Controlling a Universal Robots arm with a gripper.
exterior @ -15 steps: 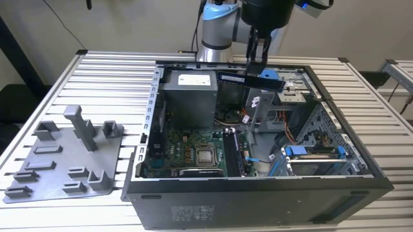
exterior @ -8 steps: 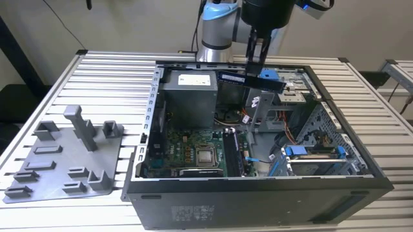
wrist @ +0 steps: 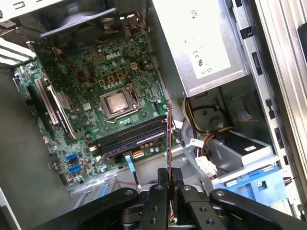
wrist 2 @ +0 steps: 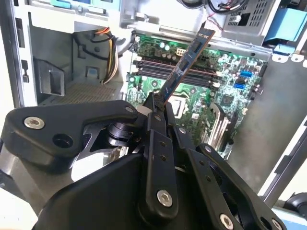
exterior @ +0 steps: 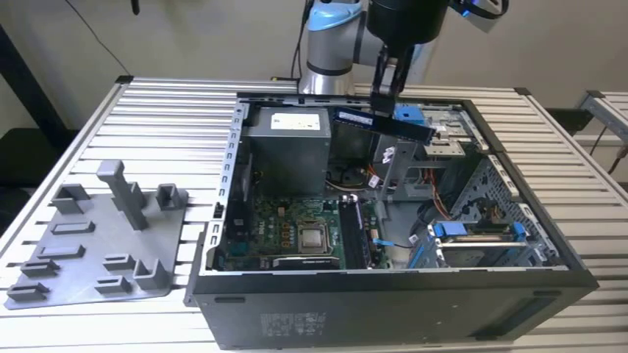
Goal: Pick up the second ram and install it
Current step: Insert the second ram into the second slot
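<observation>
**Ram pinched, held over the open case**

Closest to you in both wrist views is the black linkage of the gripper (wrist 2: pixel 156 103), its fingers pressed together on the middle of the ram (wrist 2: pixel 187 60). You have the stick clamped, and it juts out past the fingertips, free of everything else. In the first wrist view you see it edge-on, as a thin line (wrist: pixel 168 134).

Beyond the fingertips lies the green motherboard (wrist 2: pixel 216 91), with its long black slots (wrist 2: pixel 163 69) well apart from the ram's far end. The processor socket (wrist: pixel 117 103) sits just beyond the slots.

In the exterior view the gripper (exterior: pixel 384 95) hangs above the open case (exterior: pixel 393 309), the ram (exterior: pixel 393 123) slanting just under it, with a pale sticker on its face.

Beside the hand is the power supply (wrist: pixel 201 43), which carries a white label of fine print. The case's outer wall has a small printed sticker too.

The grey tray (exterior: pixel 88 250) lies on the table (exterior: pixel 167 103), far from the hand.
</observation>
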